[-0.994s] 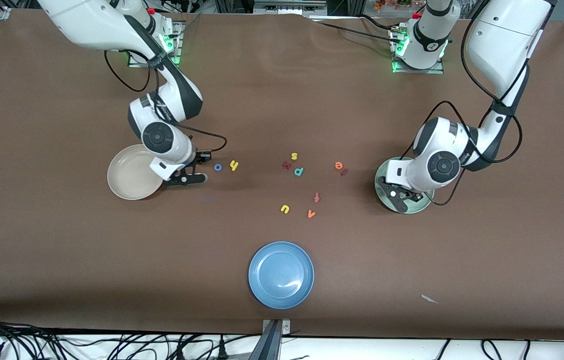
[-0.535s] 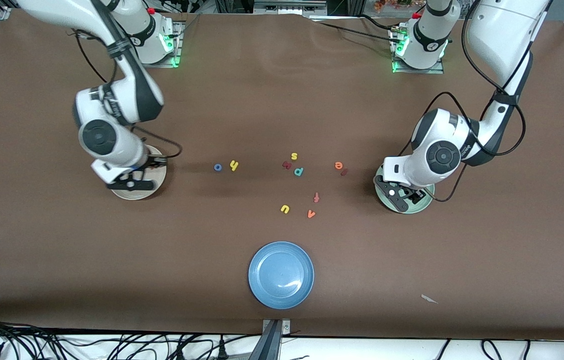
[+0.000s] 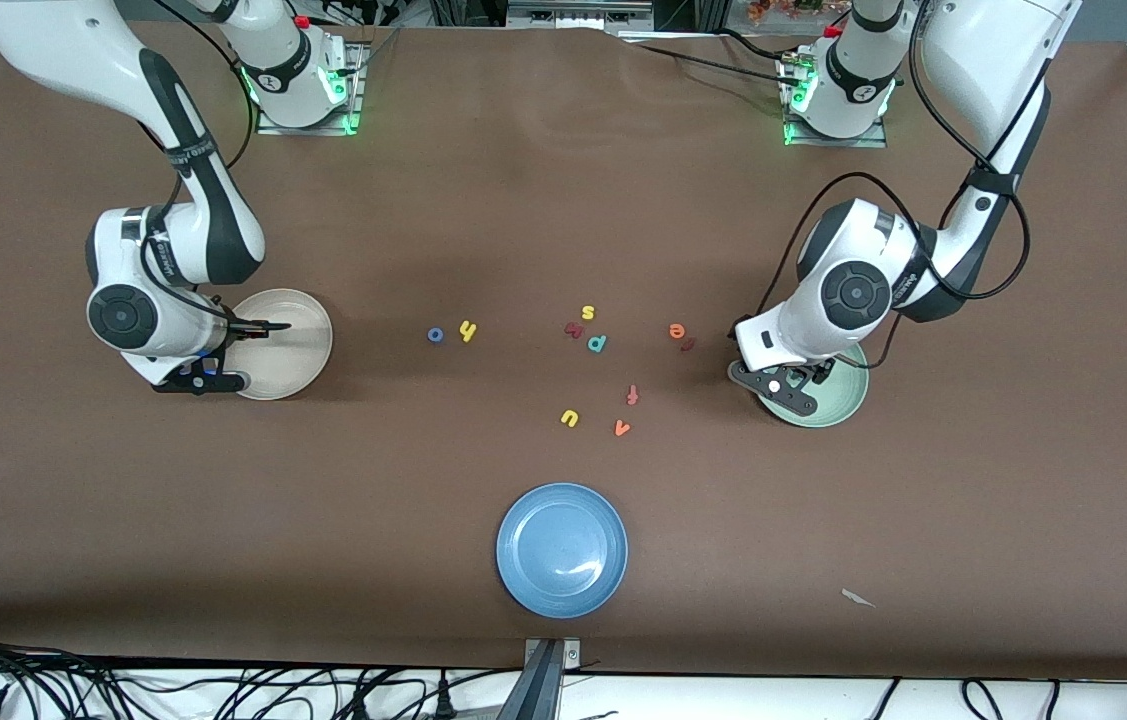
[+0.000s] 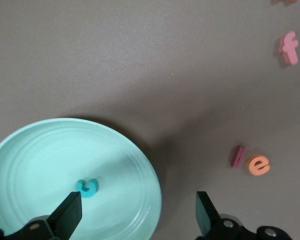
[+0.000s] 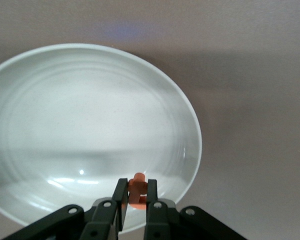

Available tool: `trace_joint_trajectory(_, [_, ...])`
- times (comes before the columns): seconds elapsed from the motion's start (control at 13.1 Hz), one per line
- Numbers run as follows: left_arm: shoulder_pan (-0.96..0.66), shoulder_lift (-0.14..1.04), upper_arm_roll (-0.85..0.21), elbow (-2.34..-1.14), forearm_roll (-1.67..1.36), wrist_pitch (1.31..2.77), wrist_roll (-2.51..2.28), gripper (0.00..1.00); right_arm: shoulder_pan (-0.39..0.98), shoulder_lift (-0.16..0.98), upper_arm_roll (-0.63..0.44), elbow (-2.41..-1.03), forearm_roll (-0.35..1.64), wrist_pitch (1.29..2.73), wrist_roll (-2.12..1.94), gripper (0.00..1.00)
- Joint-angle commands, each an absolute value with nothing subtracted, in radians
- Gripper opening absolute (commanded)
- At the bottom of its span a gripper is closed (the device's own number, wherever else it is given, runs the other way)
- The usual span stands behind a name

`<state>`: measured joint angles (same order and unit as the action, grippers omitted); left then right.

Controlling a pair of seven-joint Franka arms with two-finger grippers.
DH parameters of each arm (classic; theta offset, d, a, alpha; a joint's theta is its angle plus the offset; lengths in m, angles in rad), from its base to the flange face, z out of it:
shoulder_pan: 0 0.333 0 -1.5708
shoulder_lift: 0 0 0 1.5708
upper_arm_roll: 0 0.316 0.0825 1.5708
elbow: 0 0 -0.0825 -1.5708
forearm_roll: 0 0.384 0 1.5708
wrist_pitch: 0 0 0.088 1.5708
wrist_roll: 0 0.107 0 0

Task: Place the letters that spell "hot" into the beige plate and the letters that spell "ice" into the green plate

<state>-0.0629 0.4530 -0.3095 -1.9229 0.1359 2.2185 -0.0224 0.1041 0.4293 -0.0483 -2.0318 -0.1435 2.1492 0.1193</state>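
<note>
The right gripper (image 5: 136,201), clenched on the orange t (image 5: 137,190), hangs over the beige plate's (image 3: 308,350) rim. The blue o (image 3: 435,335) and yellow h (image 3: 467,331) lie mid-table. The left gripper (image 4: 135,215) stands released above the green plate (image 4: 135,170), where the teal c (image 4: 86,187) rests.

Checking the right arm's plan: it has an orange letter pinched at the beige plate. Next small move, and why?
Probably open the right gripper to drop the orange t. Its fingers are shut on the letter at the rim of the beige plate, which looks empty. The left gripper is open over the green plate's edge, where the teal c lies.
</note>
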Motion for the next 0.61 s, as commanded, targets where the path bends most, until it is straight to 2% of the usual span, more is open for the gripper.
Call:
trace_joint_trajectory(0.0, [-0.074,0.44,-0.313,-1.902,0.153,2.194,-0.141,1.0,0.097,0.452,-0.049,-2.034,-0.15,2.187,0.101,0.05])
trace_joint_trajectory(0.15, [-0.066,0.439,-0.313,-1.875,0.129,2.191,-0.178,1.0,0.097,0.445,-0.051,-2.034,-0.147,2.184,0.1,0.77])
trace_joint_trajectory(0.31, [-0.074,0.443,-0.313,-1.861,0.1,2.166,-0.257,1.0,0.1,0.416,-0.045,-2.028,-0.141,2.171,0.119,0.96])
trace_joint_trajectory(0.54, [-0.072,0.442,-0.313,-1.858,0.1,2.141,-0.29,1.0,0.107,0.364,0.043,-2.005,-0.123,2.117,0.179,0.99])
